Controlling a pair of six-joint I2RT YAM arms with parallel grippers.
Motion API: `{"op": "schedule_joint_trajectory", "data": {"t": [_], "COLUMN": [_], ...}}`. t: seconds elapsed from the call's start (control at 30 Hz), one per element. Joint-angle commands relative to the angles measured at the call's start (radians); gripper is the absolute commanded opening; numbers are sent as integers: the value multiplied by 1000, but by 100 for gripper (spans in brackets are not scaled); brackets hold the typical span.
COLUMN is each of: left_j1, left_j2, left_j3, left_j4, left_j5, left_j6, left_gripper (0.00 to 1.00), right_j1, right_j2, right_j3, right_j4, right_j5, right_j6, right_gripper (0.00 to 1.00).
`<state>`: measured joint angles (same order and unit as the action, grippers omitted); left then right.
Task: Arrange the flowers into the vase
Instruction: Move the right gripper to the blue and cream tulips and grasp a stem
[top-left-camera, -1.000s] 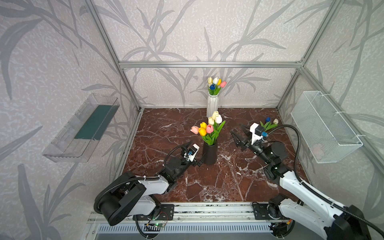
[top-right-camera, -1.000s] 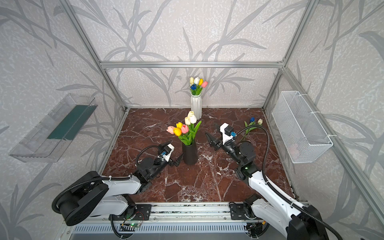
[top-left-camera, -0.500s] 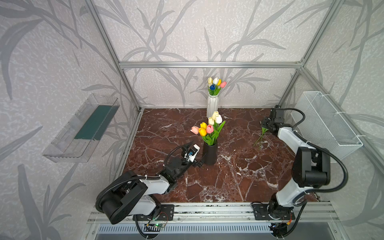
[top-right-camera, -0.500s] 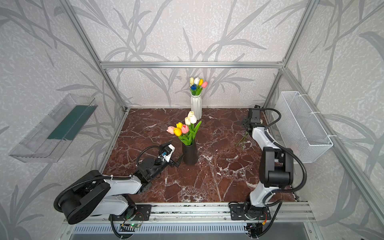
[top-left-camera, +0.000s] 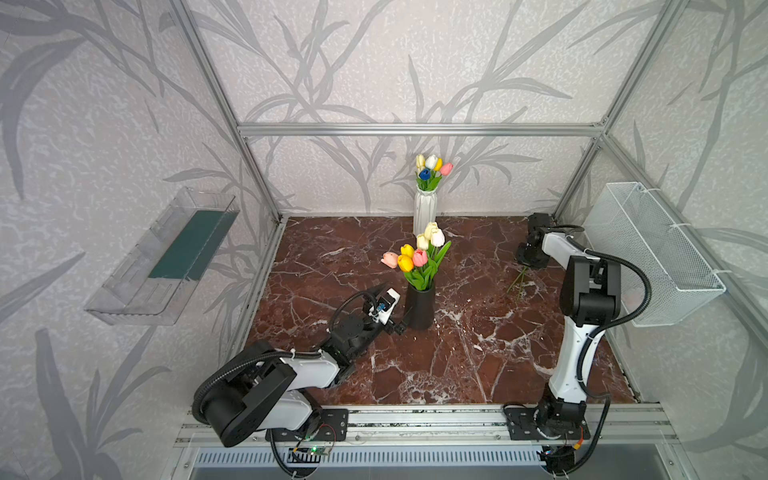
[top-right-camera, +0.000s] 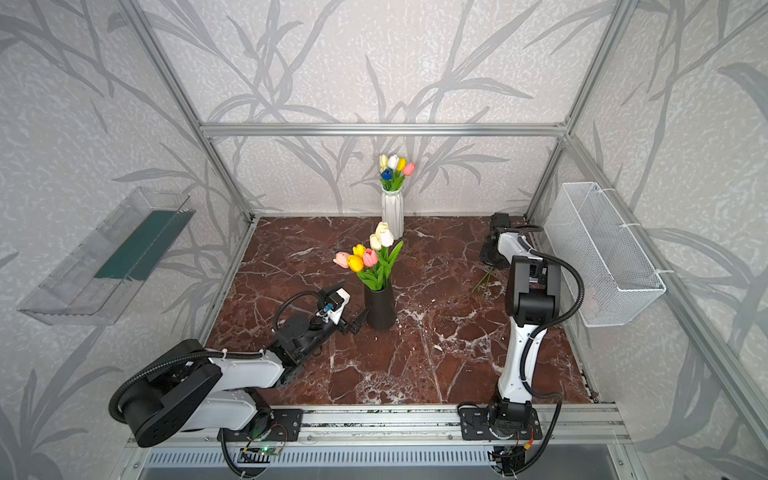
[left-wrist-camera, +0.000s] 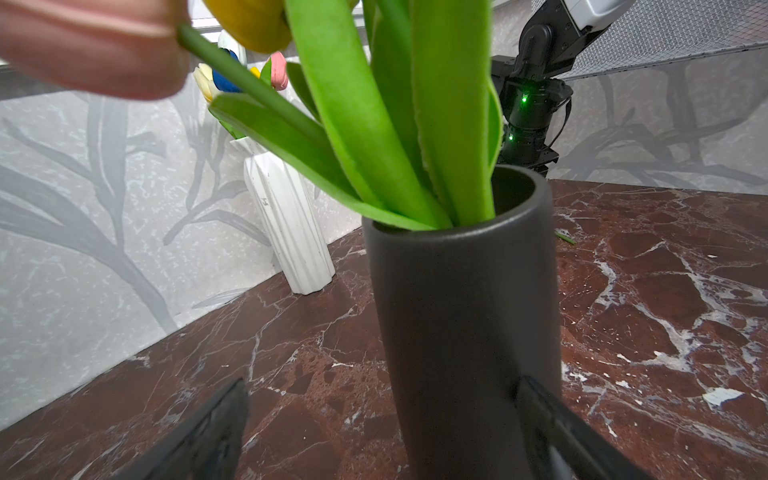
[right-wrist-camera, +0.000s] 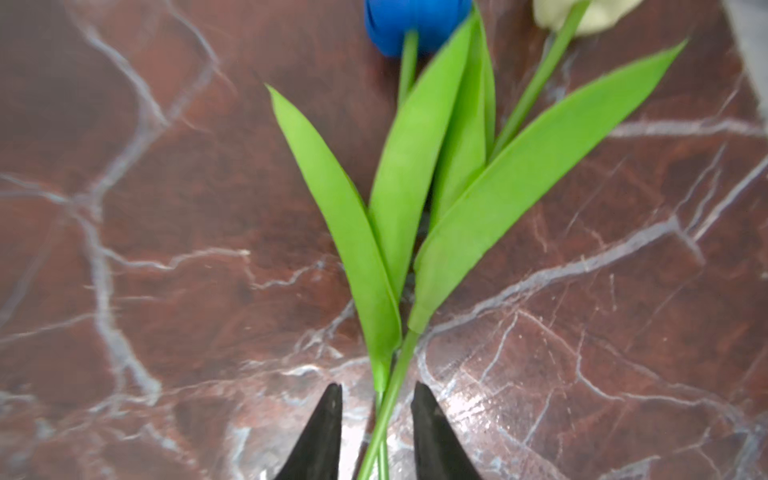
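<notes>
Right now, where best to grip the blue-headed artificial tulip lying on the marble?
Grip the blue tulip by its bare lower stem, below the leaves; right gripper from above, astride it. It lies flat; the stem of the cream tulip crosses there, so both may lift.

wire basket (top-left-camera: 658, 253); clear wall tray (top-left-camera: 124, 293)

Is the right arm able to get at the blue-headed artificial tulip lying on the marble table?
Probably yes: the right gripper straddles the stem of the blue-headed tulip, with nothing over it. The stem of the cream-headed tulip runs between the jaws too, so both may be pinched.
</notes>
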<state>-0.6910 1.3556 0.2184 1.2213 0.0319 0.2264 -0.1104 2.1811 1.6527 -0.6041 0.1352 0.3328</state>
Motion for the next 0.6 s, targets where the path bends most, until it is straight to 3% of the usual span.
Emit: {"op": "schedule_joint_trajectory", "data": {"t": [0.0, 0.23, 0.57], "left_j1": [3, 3, 4], "left_j2": [-2, -15, -29], "left_j3": [13, 9, 4], "left_j4": [21, 14, 7], "left_j5": [-12, -18, -18], "left_j6": [18, 22, 17], "left_gripper": [100, 99, 99], "right_j1": [-5, -5, 30], "right_j2": [31, 15, -153], "right_j3": [34, 15, -68], "right_j4": [-64, -47, -53], "right_j5": [14, 12, -20], "right_j6": [18, 22, 12], "right_gripper": [26, 3, 0]}}
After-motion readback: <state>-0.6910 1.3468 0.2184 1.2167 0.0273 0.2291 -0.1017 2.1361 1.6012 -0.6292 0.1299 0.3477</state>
